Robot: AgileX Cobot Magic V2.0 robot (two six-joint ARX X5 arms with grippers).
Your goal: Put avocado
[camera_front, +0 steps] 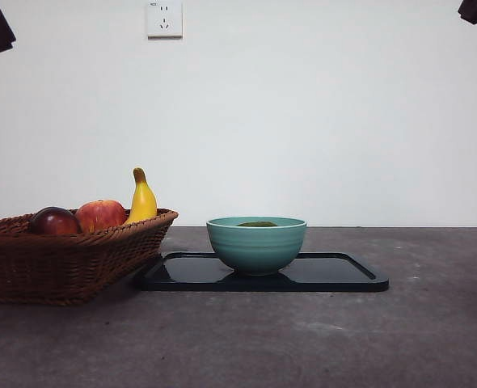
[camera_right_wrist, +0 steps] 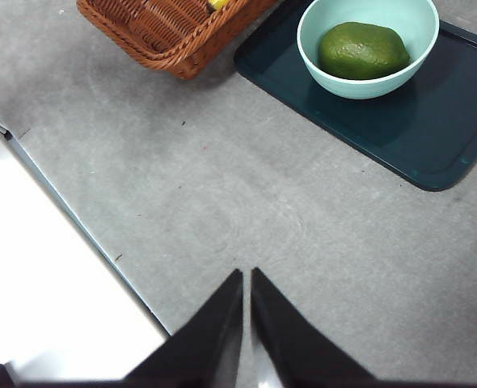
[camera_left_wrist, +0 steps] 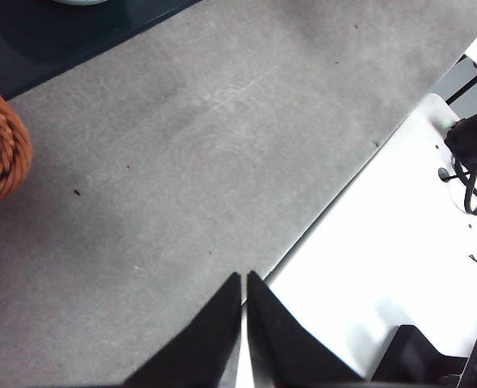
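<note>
Up above the bench (camera_right_wrist: 222,202), both tools are hanging idle: the right tool (camera_right_wrist: 246,279) is keeping its jaws pressed together over bare grey surface, and the left tool (camera_left_wrist: 244,283) is doing the same near the bench's edge. Out from the right tool, the avocado (camera_right_wrist: 363,50) is lying in the teal bowl (camera_right_wrist: 420,32), dark olive-green, smooth and oval. The bowl is sitting on the dark tray (camera_right_wrist: 432,137). Beside the tray, the wicker basket (camera_front: 69,259) is holding a dark red-purple fruit (camera_front: 54,221), a red-orange apple (camera_front: 101,214) and a banana (camera_front: 142,198). From the front, only a green sliver is peeking over the bowl's rim; the right wrist view is showing the whole fruit. The left wrist view is catching just a basket edge and tray corner.
</note>
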